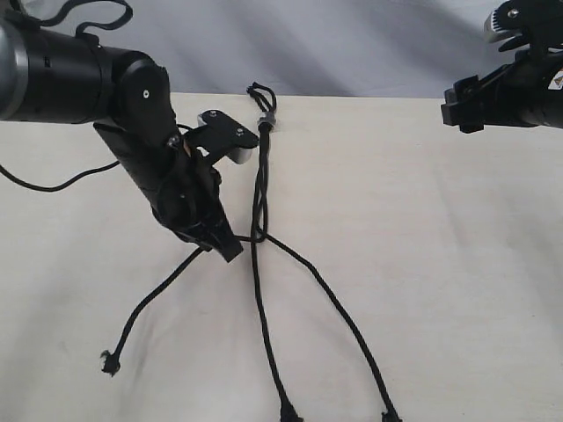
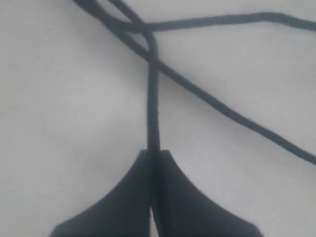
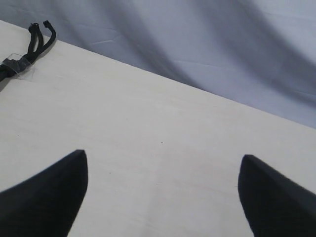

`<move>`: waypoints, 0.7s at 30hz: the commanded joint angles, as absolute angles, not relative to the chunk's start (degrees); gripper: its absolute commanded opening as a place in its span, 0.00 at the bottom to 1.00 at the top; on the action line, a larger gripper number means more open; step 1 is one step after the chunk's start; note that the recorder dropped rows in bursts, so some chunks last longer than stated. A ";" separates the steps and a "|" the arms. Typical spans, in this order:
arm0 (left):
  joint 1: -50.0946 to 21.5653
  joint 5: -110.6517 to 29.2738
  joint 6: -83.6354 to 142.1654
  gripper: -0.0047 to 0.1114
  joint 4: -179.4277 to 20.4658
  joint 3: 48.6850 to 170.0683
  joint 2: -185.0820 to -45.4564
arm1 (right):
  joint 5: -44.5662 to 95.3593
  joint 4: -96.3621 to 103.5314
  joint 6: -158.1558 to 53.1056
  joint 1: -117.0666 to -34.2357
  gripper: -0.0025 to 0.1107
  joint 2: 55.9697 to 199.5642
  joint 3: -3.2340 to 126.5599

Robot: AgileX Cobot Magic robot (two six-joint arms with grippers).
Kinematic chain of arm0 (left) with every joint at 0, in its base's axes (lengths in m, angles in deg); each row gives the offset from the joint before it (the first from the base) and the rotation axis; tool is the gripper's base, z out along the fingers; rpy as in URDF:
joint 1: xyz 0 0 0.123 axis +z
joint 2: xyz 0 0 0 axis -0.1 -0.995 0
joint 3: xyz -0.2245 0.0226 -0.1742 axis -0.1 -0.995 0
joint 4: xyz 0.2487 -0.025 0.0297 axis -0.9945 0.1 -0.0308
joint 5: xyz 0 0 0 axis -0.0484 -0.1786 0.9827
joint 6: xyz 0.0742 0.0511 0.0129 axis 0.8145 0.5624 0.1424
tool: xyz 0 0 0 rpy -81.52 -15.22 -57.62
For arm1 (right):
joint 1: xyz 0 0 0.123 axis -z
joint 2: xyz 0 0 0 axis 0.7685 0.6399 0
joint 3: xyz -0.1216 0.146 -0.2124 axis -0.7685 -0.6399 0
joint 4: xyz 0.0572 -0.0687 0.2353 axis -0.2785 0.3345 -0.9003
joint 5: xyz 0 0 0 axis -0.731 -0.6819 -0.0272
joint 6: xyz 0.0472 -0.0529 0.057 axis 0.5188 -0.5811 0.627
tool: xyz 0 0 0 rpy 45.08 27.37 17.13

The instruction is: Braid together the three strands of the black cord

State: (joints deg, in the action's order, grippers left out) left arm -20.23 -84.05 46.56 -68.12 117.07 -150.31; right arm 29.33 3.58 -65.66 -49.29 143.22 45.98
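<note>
My left end effector [image 2: 153, 160] was pressed together on one strand [image 2: 153, 98] of the black cord [image 1: 260, 167], just beside the spot where the lengths fanned apart. The cord's long axis ran from its knotted end [image 1: 262, 98] at the far edge of the surface [image 1: 457, 264] toward the near edge. The other two strands [image 1: 327, 290] lay to the right of my pinched one. My right end effector [image 3: 163, 168] hung spread and empty, well apart. I judged the left arm the nearer one for carrying the strand across.
</note>
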 commanded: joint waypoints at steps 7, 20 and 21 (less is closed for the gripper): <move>-16.13 -76.38 46.38 0.04 -68.80 110.91 -154.75 | 29.60 3.58 -65.25 -49.35 0.71 142.86 45.96; -16.13 -75.68 46.26 0.22 -68.05 110.20 -156.12 | 29.60 3.58 -64.23 -49.35 0.71 142.86 45.96; -16.13 -75.72 46.26 0.29 -67.79 110.20 -156.12 | 29.60 3.58 -64.23 -49.35 0.71 142.86 45.96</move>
